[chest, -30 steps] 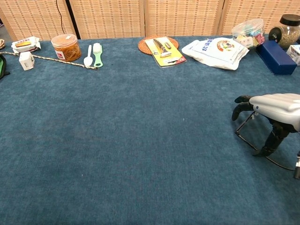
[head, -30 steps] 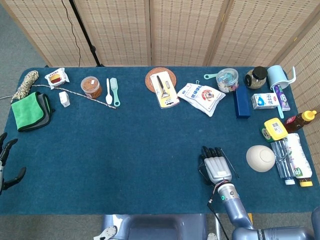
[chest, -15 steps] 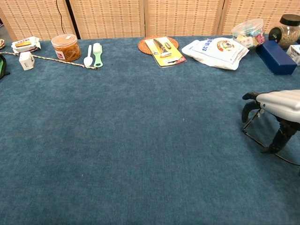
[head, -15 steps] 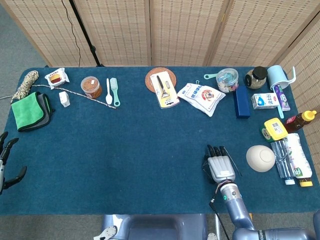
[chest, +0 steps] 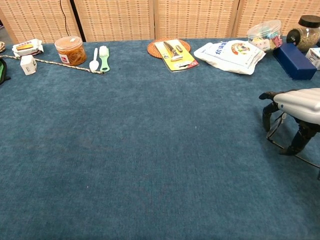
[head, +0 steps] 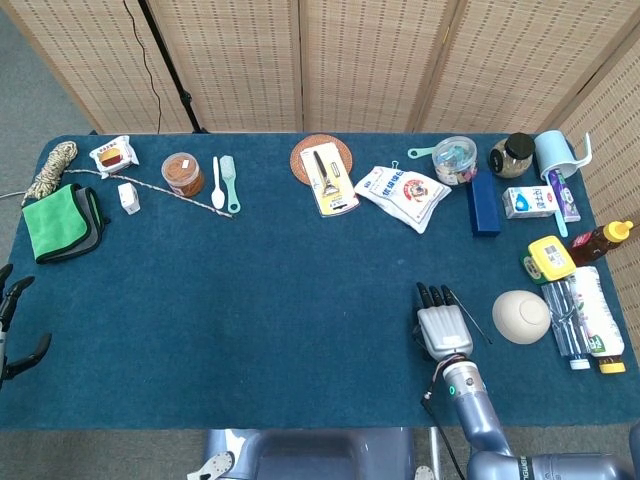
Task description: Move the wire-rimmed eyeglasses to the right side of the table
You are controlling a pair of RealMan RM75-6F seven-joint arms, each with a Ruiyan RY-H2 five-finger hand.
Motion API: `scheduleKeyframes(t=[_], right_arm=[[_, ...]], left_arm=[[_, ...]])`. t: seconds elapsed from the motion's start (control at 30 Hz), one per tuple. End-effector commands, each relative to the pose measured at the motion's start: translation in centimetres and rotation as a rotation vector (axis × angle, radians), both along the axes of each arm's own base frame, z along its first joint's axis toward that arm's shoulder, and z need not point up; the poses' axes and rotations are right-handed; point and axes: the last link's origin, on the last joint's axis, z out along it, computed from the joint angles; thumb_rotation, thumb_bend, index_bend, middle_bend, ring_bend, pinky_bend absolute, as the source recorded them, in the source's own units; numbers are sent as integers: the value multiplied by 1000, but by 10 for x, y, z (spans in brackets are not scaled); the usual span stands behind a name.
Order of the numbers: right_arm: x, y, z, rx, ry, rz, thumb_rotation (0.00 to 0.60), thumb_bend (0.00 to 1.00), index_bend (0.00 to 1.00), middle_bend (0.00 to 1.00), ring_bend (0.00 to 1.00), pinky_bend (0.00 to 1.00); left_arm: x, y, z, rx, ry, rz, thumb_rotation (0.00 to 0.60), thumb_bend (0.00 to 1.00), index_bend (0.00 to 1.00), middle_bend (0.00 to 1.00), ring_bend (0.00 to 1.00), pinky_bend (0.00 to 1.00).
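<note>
Since a second ago, the right robot hand [head: 443, 330], silver-backed with black fingers, has slid rightward across the tabletop [head: 270, 290], carrying the thin black wire-rimmed eyeglasses [chest: 278, 131] with it. In the chest view the fingers arch downward over the fine wire frame, thumb on one side and the others opposite, pinching it just above or on the blue felt-like cloth; whether the frame touches the surface cannot be told. From the head view, slender temple wires poke out beyond the fingertips toward a smooth cream-coloured dome-shaped bowl [head: 521, 316] turned upside down, near but apart.

The left robot hand [head: 14, 330] shows only at the far left edge, dark fingers spread and holding nothing. Along the far edge lie a round woven coaster with a yellow carded tool [head: 327, 178], a crinkled white plastic pouch [head: 403, 194] and a long navy rectangular box [head: 483, 205].
</note>
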Motion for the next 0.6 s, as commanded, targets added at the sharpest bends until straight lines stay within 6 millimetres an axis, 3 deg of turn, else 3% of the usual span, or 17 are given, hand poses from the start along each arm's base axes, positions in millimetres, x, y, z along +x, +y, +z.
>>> scheduleKeyframes(t=[0.03, 0.6], right_arm=[[-1, -3, 1, -1, 3, 4, 600, 237, 424, 8, 0, 0], [-9, -9, 2, 17, -4, -4, 600, 237, 403, 14, 0, 0]], left_arm=[[0, 0, 0, 1, 1, 0, 600, 287, 152, 0, 29, 23], [2, -2, 2, 1, 5, 0, 600, 288, 152, 0, 29, 23]])
